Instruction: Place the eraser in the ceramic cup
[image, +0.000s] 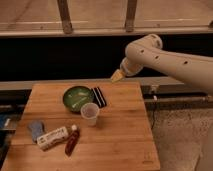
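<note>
The eraser (99, 96), a flat black block with thin pale stripes, lies on the wooden table (125, 135) just right of the green bowl. The ceramic cup (90, 113), small, white and tapered, stands upright in front of the eraser and the bowl. My gripper (117, 76) hangs from the white arm that comes in from the right. It is above the table's back edge, up and to the right of the eraser, apart from it.
A round dark green bowl (77, 98) sits at the back of the table. A blue-grey pad (36, 129), a white labelled box (52, 138) and a red bottle (72, 140) lie at the front left. A dark wall and window frame run behind the table.
</note>
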